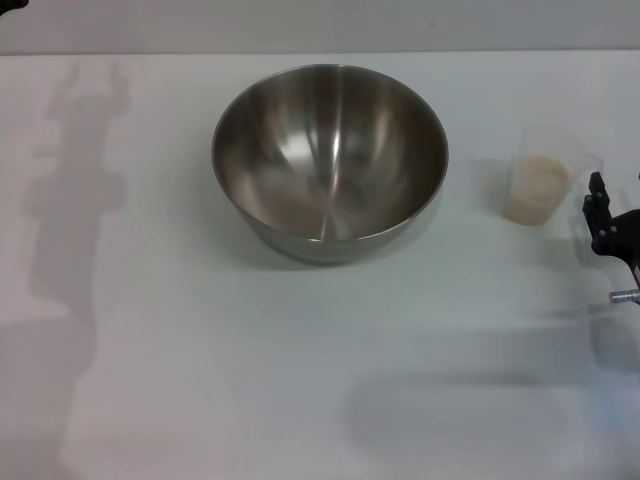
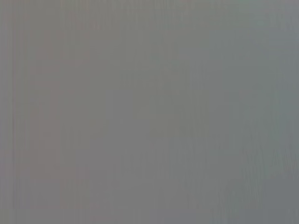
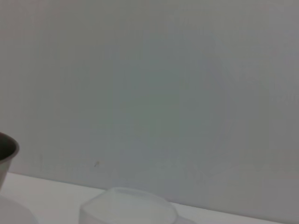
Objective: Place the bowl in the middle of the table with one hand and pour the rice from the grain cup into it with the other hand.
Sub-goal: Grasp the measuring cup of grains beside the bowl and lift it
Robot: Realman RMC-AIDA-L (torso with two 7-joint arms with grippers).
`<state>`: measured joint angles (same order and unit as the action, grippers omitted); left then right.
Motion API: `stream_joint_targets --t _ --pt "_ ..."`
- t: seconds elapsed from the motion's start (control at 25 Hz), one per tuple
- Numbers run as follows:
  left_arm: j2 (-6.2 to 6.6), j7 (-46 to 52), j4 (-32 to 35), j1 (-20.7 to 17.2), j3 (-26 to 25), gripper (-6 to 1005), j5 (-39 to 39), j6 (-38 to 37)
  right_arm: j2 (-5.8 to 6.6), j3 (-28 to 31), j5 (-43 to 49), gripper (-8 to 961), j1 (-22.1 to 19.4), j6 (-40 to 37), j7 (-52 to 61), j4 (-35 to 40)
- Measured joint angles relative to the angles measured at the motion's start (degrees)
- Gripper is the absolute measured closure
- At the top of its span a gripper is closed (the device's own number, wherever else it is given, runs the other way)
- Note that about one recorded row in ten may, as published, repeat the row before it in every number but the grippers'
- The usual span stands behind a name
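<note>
The steel bowl [image 1: 330,160] stands upright near the middle of the white table [image 1: 200,380], with nothing inside it. To its right is the clear grain cup [image 1: 540,175], also upright, with the pale rice [image 1: 537,190] filling its lower part. My right gripper [image 1: 600,212] shows as black parts at the right edge, just right of the cup and apart from it. In the right wrist view the cup's rim [image 3: 128,205] lies close below and the bowl's edge [image 3: 7,149] is off to one side. My left gripper is out of view.
A tall arm shadow [image 1: 75,190] falls on the table's left side. The table's far edge [image 1: 320,52] meets a grey wall. The left wrist view is plain grey.
</note>
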<state>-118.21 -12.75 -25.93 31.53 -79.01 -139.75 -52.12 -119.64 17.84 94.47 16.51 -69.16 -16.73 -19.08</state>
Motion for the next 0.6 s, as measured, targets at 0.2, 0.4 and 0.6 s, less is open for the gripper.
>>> stream_joint_targets --t 0.2,0.4,0.6 --pt "0.00 0.0 0.0 0.1 0.0 481 0.0 0.0 -0.03 0.0 0.0 410 0.5 0.8 0.1 0.3" --pt "0.00 0.0 0.0 0.1 0.0 481 0.0 0.0 -0.04 0.1 0.0 409 1.0 1.2 0.1 0.8" --pt "0.00 0.0 0.1 0.4 0.0 481 0.1 0.0 -0.02 0.3 -0.1 409 1.5 1.4 0.2 1.0"
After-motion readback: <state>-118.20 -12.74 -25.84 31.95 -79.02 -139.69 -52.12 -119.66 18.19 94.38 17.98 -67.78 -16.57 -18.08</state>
